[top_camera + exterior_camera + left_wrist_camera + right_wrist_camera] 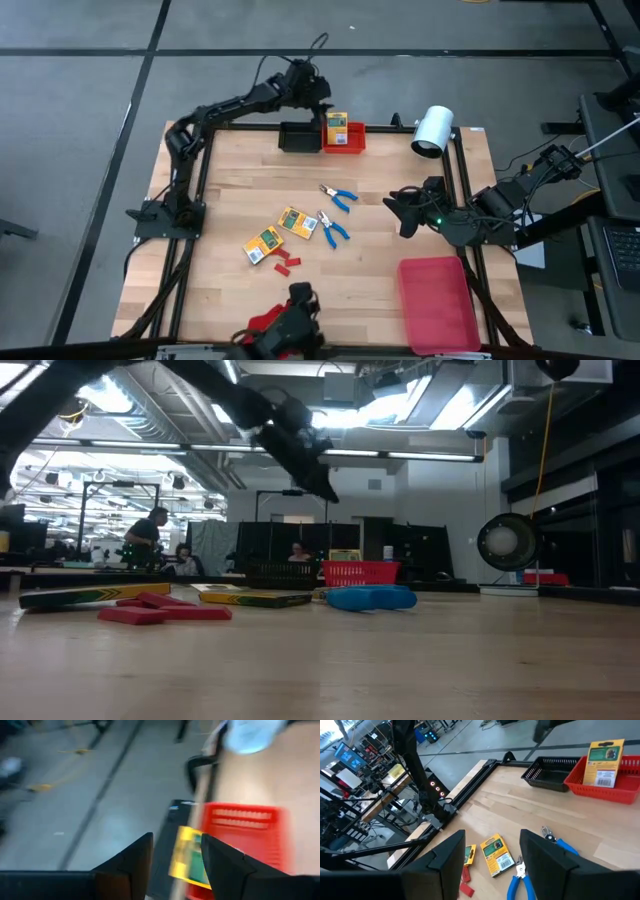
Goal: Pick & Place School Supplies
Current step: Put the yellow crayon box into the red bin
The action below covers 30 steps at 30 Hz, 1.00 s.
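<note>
1. Left gripper (pixel 318 98): raised at the far edge of the worktop (pixel 250 180), beside the two bins. In the left wrist view its fingers (pixel 135 860) stand apart with the box in the red bin showing between them.
2. Box in bin (pixel 336 127): a yellow-and-green printed box stands on edge in the red bin (pixel 352 142), just ahead of the left fingers and leaning on the bin's far wall. It is not held.
3. Black bin: just beside the red bin, touching or nearly so, below the left gripper.
4. Right gripper (pixel 402 212): over the right part of the worktop, pointing toward the loose items. Its fingers (pixel 447 857) are well open and hold nothing.
5. Pliers: two blue-handled pliers lie flat ahead of the right fingers; one (pixel 340 197) lies farther back on the worktop, the other (pixel 333 229) lies nearer the front, close to the boxes.
6. Loose boxes: two more printed boxes lie flat beyond the pliers from the right fingers, one (pixel 297 222) just beside the nearer pliers, the other (pixel 264 245) next to it, farther from the fingers.
7. Red pieces (pixel 286 264): a few small ones lie just beside the second loose box, toward the front edge.
8. Red tray (pixel 438 302): flat at the front right corner, behind and to the side of the right fingers, well apart from the supplies.
</note>
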Each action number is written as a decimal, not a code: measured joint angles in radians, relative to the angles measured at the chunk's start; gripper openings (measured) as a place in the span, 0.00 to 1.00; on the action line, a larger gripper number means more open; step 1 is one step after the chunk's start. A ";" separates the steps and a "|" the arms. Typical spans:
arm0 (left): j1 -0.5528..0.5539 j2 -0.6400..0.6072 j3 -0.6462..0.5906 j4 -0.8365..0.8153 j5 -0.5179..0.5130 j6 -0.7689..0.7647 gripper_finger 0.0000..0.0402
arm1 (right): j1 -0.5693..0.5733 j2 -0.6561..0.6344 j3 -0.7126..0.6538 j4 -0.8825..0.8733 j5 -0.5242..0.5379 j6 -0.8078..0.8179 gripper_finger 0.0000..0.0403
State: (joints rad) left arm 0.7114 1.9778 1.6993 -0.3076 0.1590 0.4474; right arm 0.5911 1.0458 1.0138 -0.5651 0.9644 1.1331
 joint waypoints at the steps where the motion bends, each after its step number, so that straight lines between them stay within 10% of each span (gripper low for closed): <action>1: 0.004 -0.029 0.000 -0.047 0.042 -0.015 0.40 | 0.000 0.000 0.000 0.002 0.000 -0.010 0.48; 8: -0.024 -0.196 -0.045 -0.642 0.327 -0.095 0.40 | 0.000 0.000 0.000 0.018 0.004 -0.052 0.48; 14: -0.197 -0.352 -0.398 -0.876 0.383 -0.227 0.39 | 0.000 0.000 0.000 0.050 0.004 -0.119 0.48; 24: -0.382 -0.772 -1.123 0.095 0.263 -1.233 0.40 | 0.039 0.000 0.000 0.059 -0.042 -0.139 0.48; 30: -0.412 -0.752 -1.290 0.309 0.086 -1.461 0.39 | 0.065 0.000 0.000 0.066 -0.041 -0.146 0.48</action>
State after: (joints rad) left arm 0.2992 1.2255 0.4093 0.0018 0.2454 -1.0136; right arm 0.6561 1.0458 1.0138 -0.4987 0.9237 0.9867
